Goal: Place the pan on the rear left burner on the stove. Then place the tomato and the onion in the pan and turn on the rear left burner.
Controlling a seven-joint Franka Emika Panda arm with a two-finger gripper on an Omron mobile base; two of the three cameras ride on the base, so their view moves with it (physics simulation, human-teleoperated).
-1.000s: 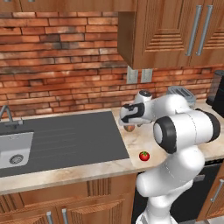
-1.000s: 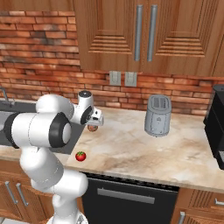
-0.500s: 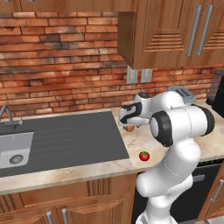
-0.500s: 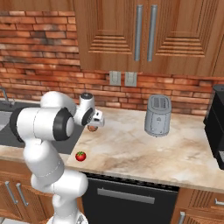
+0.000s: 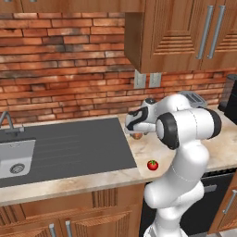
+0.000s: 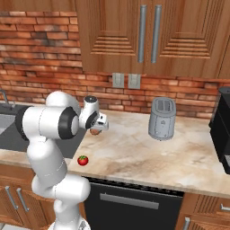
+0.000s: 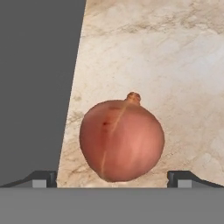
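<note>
- Your gripper (image 7: 112,178) has its fingers spread wide, one tip at each side of the hand view; nothing is clamped.
- The onion (image 7: 121,141) sits on the marble counter (image 7: 175,65) between the two fingertips (image 7: 43,178), clear of both, with a gap on each side.
- The onion lies just beside the dark grey sink counter (image 5: 69,150), off its right edge.
- The tomato (image 5: 152,165) rests near that counter's front right corner, well apart from the onion.
</note>
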